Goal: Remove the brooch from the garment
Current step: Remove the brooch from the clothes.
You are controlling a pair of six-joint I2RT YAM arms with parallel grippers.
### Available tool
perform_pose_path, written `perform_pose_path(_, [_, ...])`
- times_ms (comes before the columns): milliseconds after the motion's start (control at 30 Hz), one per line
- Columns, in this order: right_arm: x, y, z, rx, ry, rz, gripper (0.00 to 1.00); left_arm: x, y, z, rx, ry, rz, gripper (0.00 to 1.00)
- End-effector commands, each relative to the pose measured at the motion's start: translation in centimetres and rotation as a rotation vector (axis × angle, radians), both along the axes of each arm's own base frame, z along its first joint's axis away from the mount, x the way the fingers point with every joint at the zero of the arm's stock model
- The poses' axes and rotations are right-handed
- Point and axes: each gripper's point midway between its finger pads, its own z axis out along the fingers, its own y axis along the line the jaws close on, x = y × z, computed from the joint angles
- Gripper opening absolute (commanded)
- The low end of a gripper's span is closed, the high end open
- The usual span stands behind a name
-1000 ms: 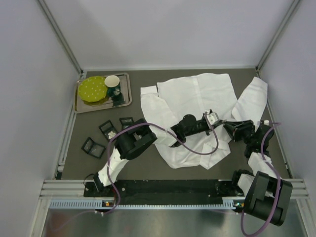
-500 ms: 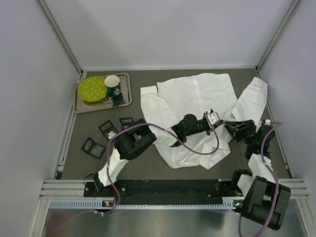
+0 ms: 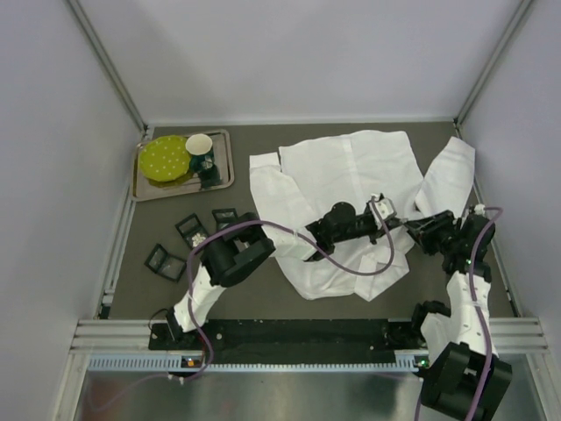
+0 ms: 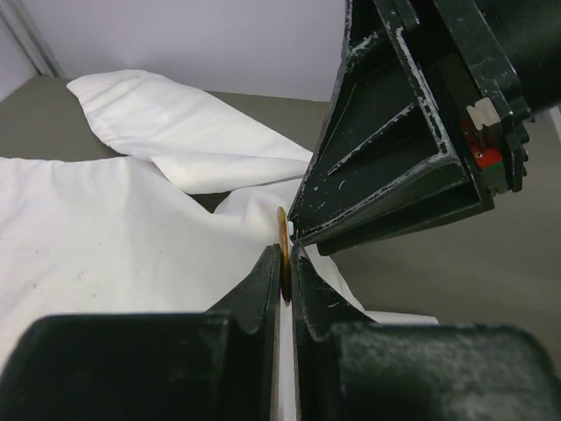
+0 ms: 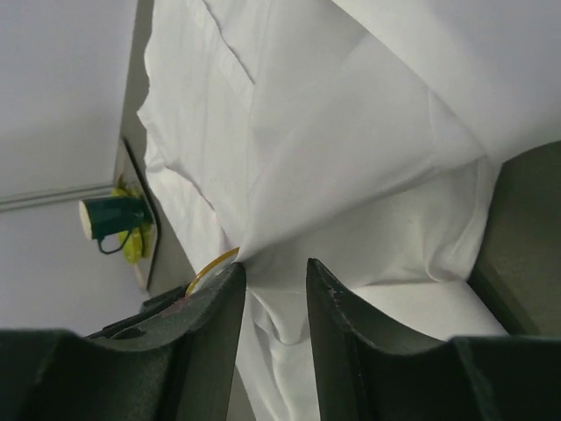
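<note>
1. Spreading across the dark grey table (image 3: 263, 149), the garment (image 3: 342, 167) lies as a wide sheet of thin white cloth, creased and folded over itself, with one sleeve reaching toward the far right corner
2. Your left gripper (image 4: 282, 263) is clamped on the brooch (image 4: 282, 232), a thin gold-coloured disc seen edge-on between the scuffed black fingers; it sits at the shirt's lower right part, where the cloth rises to a small peak
3. Your right gripper (image 5: 273, 276) faces it from the right, its angular black tip just beside the brooch; the two scuffed, pointed fingers stand apart, with white cloth showing through the gap, and you cannot tell whether they touch the cloth
4. From your right wrist camera, a curved gold rim shows where the shirt's folds run together into a point
5. At the far left, a shiny rectangular metal tray (image 3: 226, 175) carries a round yellow-green dotted plate (image 3: 165, 158) and a dark green cup (image 3: 200, 149) with a pale inside; small flat black square cases (image 3: 165, 261) lie scattered on the table nearby
</note>
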Motion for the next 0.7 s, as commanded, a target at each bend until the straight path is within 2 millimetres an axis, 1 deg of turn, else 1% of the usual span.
perform_pose_path(0, [0.8,-1.3,5.8,-0.166,-0.091,-0.005,0.4,-10.8,-0.5,-6.4,0.253,0.091,-0.307,0.0])
perform_pose_path(33, [0.6,-1.4,5.4,-0.165,-0.067,-0.008,0.4,-10.5,-0.4,-6.7,0.267,0.077,-0.299,0.0])
perform_pose_path(67, [0.0,-1.7,4.8,-0.178,-0.011,-0.022,0.4,-10.2,-0.3,-7.0,0.289,0.064,-0.287,0.0])
perform_pose_path(133, [-0.5,-2.4,4.2,-0.212,0.044,-0.047,0.41,-9.6,-0.2,-7.2,0.31,0.02,-0.271,0.0])
perform_pose_path(167, [-0.6,-2.7,4.4,-0.244,0.048,-0.048,0.41,-9.3,-0.3,-7.1,0.32,-0.006,-0.263,0.0])
perform_pose_path(200, [-1.1,-2.9,3.8,-0.248,0.084,-0.056,0.44,-9.1,-0.3,-7.0,0.322,-0.017,-0.259,0.0])
perform_pose_path(300, [-1.4,-3.2,3.8,-0.28,0.101,-0.053,0.46,-8.3,-0.5,-7.1,0.33,-0.039,-0.238,0.0])
perform_pose_path(400, [-1.0,-2.7,3.8,-0.288,0.109,-0.003,0.5,-7.8,-0.7,-7.0,0.327,-0.059,-0.221,0.0])
perform_pose_path(433, [-0.9,-2.2,3.8,-0.286,0.118,0.025,0.5,-7.6,-0.7,-6.9,0.322,-0.064,-0.21,0.0])
perform_pose_path(467, [-0.8,-2.2,3.5,-0.277,0.139,0.027,0.5,-7.5,-0.6,-7.0,0.321,-0.062,-0.198,0.0])
perform_pose_path(500, [-0.8,-2.2,3.3,-0.268,0.149,0.024,0.48,-7.0,-0.6,-6.8,0.314,-0.066,-0.171,0.0])
perform_pose_path(533, [-0.9,-2.2,2.8,-0.248,0.172,0.006,0.46,-6.8,-0.7,-6.2,0.292,-0.077,-0.159,0.0])
perform_pose_path(567, [-1.2,-2.1,2.0,-0.23,0.203,0.006,0.44,-6.7,-0.6,-6.2,0.287,-0.08,-0.148,0.0])
perform_pose_path(600, [-1.3,-2.0,1.6,-0.219,0.224,0.01,0.41,-6.4,-0.6,-5.9,0.276,-0.088,-0.133,0.0])
perform_pose_path(667, [-1.5,-2.1,1.0,-0.23,0.251,0.014,0.41,-5.2,-0.5,-5.3,0.256,-0.106,-0.066,0.0])
